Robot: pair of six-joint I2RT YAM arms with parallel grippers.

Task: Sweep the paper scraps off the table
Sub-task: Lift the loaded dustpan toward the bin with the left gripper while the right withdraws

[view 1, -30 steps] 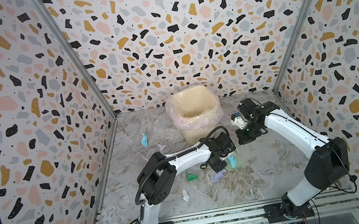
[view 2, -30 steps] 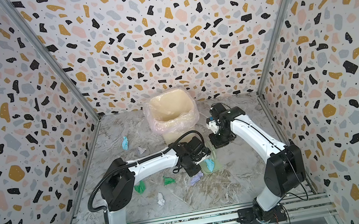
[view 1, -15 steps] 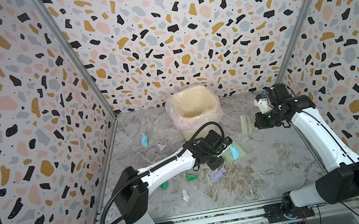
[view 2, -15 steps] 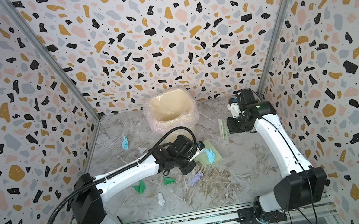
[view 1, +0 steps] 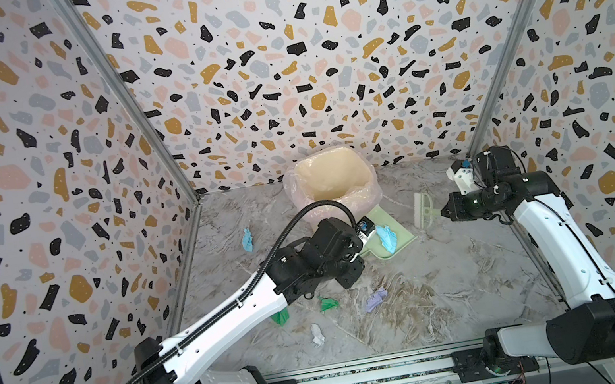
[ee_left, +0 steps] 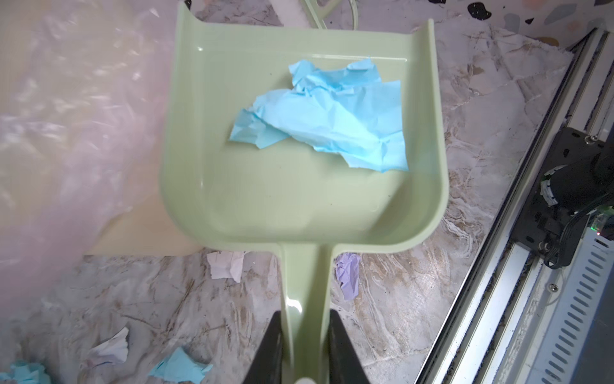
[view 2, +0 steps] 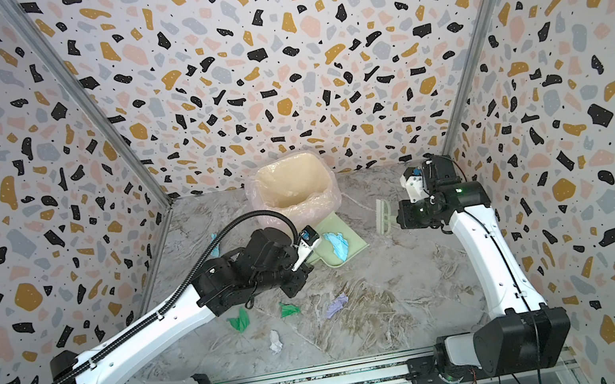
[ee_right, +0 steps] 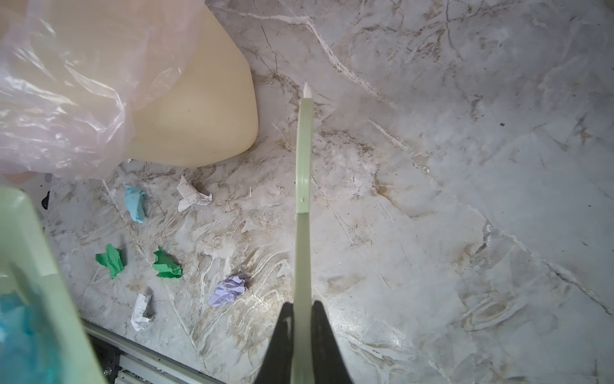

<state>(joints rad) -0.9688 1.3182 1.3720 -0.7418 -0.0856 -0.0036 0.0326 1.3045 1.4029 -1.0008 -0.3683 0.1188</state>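
Jaws of the left gripper (ee_left: 305, 335) clamp the dustpan (ee_left: 299, 206) handle, a blue scrap (ee_left: 325, 129) aboard beside the bin (view 1: 360, 195); the right gripper (ee_right: 302, 319) pinches the brush (ee_right: 304, 149). Tipping into the bin looks next, while other paper scraps (ee_right: 166, 264) wait on the table (ee_right: 465, 199).

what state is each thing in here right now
dustpan, handle clamped in left gripper, one light blue scrap inside
brush, clamped in right gripper, touching no scrap
bin, upright, open, lined with a plastic bag
paper scraps, several lying loose on the table
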